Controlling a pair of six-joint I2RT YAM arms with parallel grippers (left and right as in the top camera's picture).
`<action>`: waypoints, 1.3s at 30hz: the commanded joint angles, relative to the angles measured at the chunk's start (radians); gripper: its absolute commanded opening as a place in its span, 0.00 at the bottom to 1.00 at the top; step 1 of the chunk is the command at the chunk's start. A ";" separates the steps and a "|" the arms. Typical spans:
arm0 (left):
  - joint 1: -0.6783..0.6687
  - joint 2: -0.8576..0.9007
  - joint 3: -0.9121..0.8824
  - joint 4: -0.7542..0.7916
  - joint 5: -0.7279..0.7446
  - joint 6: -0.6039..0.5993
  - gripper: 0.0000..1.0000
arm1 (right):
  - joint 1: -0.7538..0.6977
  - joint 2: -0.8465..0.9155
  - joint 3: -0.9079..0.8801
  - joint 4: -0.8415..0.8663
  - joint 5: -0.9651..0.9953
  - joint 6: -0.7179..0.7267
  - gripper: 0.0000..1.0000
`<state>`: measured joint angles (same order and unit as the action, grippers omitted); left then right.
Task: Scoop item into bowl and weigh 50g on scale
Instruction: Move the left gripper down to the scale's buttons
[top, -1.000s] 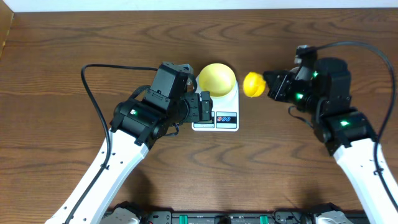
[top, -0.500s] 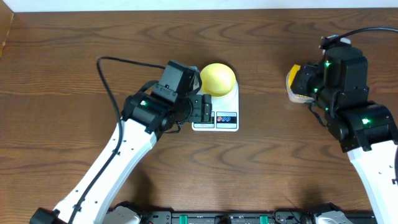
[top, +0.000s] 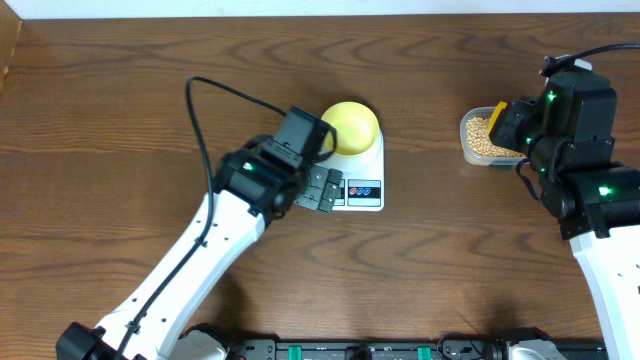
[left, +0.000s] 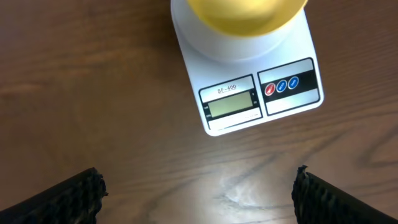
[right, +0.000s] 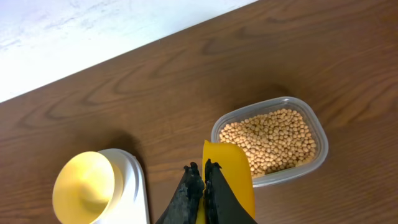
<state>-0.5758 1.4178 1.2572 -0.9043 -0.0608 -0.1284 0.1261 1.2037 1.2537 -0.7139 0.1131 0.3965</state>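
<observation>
A pale-yellow bowl (top: 349, 127) sits on the white scale (top: 365, 190); no beans show inside the bowl (right: 87, 190). My left gripper (top: 325, 190) hovers at the scale's front-left corner, open and empty. In the left wrist view its fingers (left: 62, 199) stand wide apart above bare wood, below the scale (left: 258, 93) and bowl (left: 245, 15). Tan beans (right: 273, 138) fill a clear tub (top: 480, 137) at the right. My right gripper (right: 203, 171) is shut on the flat handle of a yellow scoop (right: 229, 171), held high above the tub.
The table's far edge and a white wall (right: 93, 31) lie behind the tub. A black cable (top: 205, 120) loops over the left arm. Brown wood table (top: 120, 150) extends left of the scale.
My right arm has carried the yellow scoop rightward, from beside the bowl to the bean tub. The left arm has swung a little right and turned, its gripper staying open.
</observation>
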 joint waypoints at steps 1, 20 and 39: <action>-0.051 0.013 0.007 0.031 -0.109 0.031 0.98 | -0.014 -0.001 0.024 0.005 -0.007 -0.017 0.01; -0.083 0.127 0.007 0.158 -0.127 0.019 0.98 | -0.042 -0.001 0.024 0.004 -0.011 -0.016 0.01; -0.144 0.299 0.007 0.199 -0.166 -0.061 0.98 | -0.044 0.000 0.023 0.006 -0.008 -0.016 0.01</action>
<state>-0.7025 1.6966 1.2572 -0.7116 -0.1864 -0.1604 0.0879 1.2037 1.2541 -0.7097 0.1047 0.3962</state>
